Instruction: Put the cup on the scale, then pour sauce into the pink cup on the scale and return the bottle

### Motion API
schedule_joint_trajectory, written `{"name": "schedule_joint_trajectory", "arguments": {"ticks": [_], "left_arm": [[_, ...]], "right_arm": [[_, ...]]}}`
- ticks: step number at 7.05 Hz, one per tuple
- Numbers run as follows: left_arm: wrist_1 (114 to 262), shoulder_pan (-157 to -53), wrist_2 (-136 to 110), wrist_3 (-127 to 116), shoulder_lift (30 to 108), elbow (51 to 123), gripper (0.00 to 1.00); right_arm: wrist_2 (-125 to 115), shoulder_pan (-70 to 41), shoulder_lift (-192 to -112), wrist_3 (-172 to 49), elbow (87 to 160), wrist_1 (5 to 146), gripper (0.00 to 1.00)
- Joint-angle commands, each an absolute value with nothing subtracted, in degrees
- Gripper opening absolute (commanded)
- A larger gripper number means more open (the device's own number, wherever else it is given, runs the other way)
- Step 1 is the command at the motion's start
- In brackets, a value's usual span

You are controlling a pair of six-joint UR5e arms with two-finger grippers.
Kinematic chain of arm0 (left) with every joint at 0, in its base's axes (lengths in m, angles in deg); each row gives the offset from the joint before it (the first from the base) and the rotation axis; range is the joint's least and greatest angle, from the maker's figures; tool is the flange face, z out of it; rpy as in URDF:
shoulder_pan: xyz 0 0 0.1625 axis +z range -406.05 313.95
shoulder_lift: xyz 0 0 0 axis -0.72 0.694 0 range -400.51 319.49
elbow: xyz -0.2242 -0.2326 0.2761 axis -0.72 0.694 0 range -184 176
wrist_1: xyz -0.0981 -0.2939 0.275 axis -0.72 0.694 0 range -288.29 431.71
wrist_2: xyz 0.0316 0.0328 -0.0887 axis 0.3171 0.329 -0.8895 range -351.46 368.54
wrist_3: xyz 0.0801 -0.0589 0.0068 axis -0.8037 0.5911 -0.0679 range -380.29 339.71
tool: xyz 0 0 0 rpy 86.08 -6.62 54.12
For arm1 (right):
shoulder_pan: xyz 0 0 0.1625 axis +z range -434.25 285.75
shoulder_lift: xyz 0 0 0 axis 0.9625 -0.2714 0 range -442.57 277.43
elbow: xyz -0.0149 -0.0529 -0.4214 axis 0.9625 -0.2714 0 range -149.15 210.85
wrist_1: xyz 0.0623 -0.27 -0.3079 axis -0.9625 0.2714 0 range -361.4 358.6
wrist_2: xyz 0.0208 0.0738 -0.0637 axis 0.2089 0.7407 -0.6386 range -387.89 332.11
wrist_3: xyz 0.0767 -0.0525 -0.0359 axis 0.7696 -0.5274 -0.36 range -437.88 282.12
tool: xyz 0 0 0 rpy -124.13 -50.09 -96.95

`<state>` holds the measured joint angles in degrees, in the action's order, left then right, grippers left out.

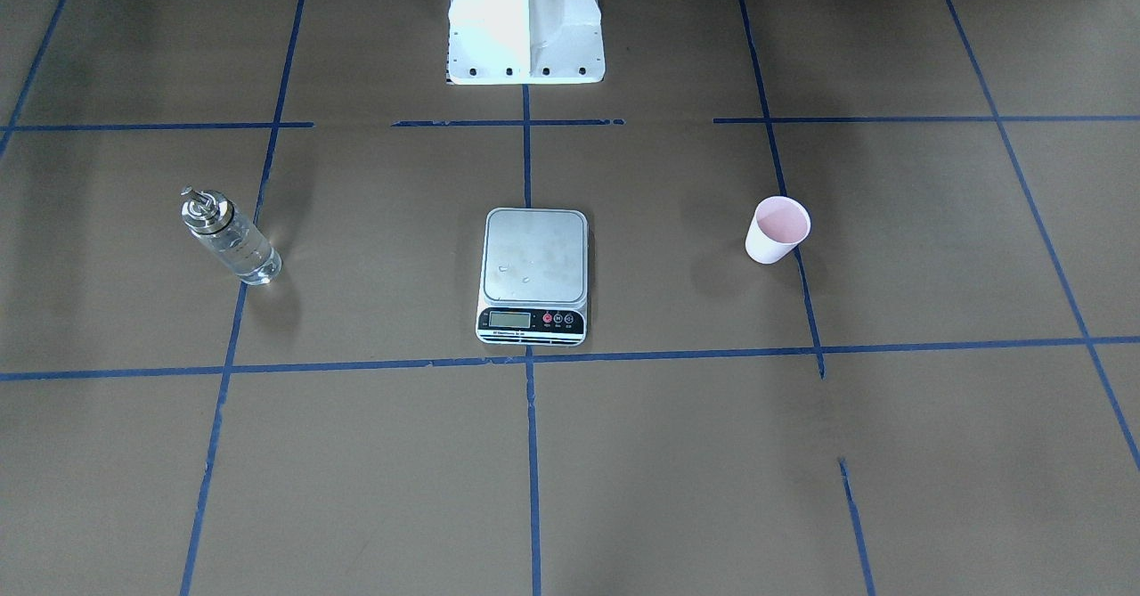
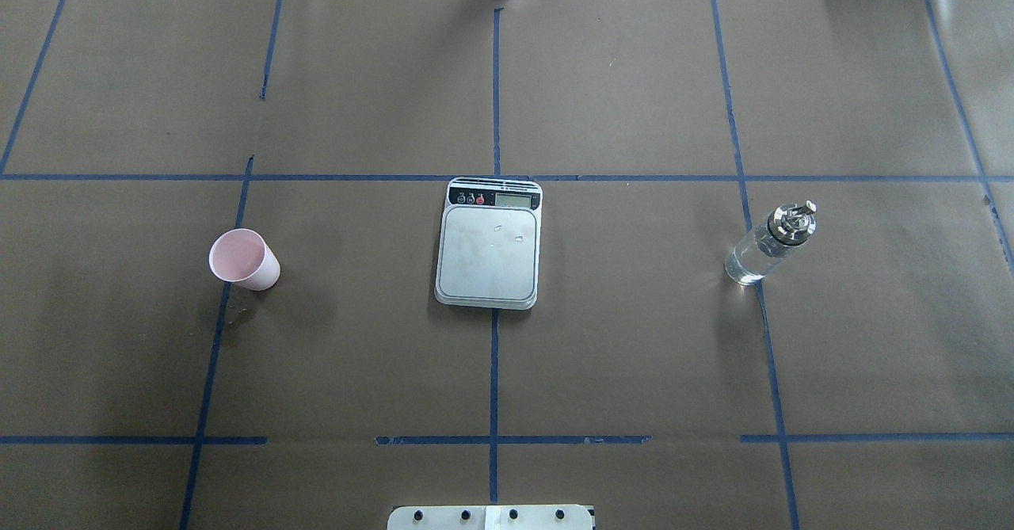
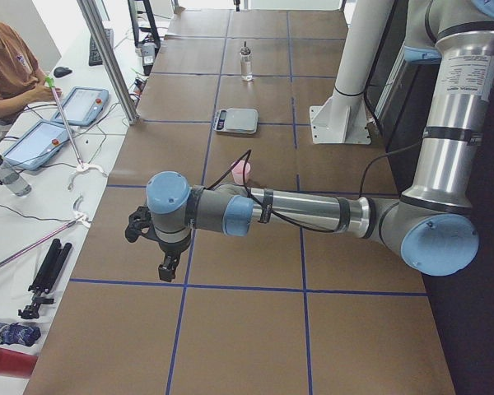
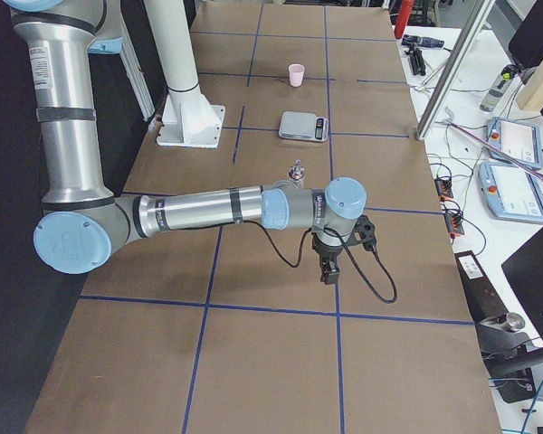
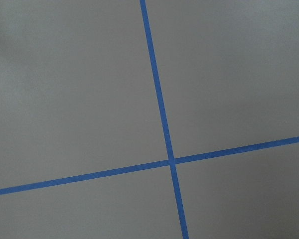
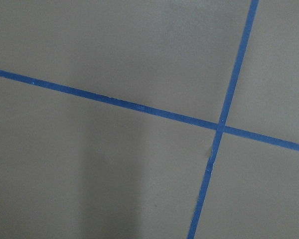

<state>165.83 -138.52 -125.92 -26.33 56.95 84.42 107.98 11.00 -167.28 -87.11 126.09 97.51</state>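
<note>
Tabletop (image 2: pixel 634 356) holds cup (image 2: pixel 244 259), scale (image 2: pixel 489 257) and bottle (image 2: pixel 764 249); left end effector (image 3: pixel 166 267), right end effector (image 4: pixel 328 270): opening unclear.

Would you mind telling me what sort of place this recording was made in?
Most likely a robotics lab: a table papered brown and gridded with blue tape, teach pendants beside it, and an operator seated nearby.

Overhead and front views look down from opposite sides, sharing the scale (image 2: pixel 489 253); side views look along the surface (image 3: pixel 247 329); wrist cameras face it closely.
</note>
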Motion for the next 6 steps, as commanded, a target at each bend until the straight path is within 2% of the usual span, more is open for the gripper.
{"name": "schedule_joint_trajectory", "arguments": {"ticks": [1,6], "left_arm": [[169.32,-138.51,-126.02,-26.79,56.00,86.24,1.00],[171.72,-138.16,-130.83,-26.89,54.85,85.38,1.00]], "right_arm": [[107.64,11.97,-165.11,-89.66,126.30,100.81,1.00],[108.16,11.97,-165.98,-89.40,126.22,100.29,1.00]]}}
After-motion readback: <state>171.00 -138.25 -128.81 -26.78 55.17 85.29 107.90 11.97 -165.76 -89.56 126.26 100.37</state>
